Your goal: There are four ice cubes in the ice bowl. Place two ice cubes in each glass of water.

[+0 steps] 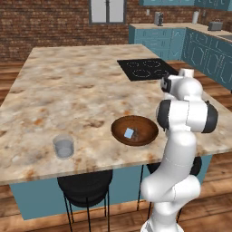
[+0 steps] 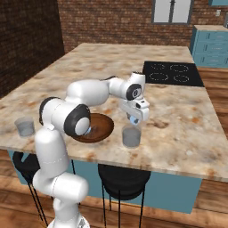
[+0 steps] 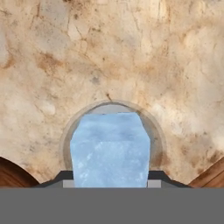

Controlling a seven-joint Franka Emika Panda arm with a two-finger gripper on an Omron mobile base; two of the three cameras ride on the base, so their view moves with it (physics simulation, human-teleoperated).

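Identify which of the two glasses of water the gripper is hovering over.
The glass just right of the ice bowl, directly beneath the gripper and its ice cube. The other glass stands apart, far left.

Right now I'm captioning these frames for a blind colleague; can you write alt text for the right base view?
The white arm's end effector holds an ice cube just above a glass of water near the front edge of a marble island counter. A dark wooden ice bowl sits left of that glass, a second glass stands at the far left, and a black cooktop lies behind.
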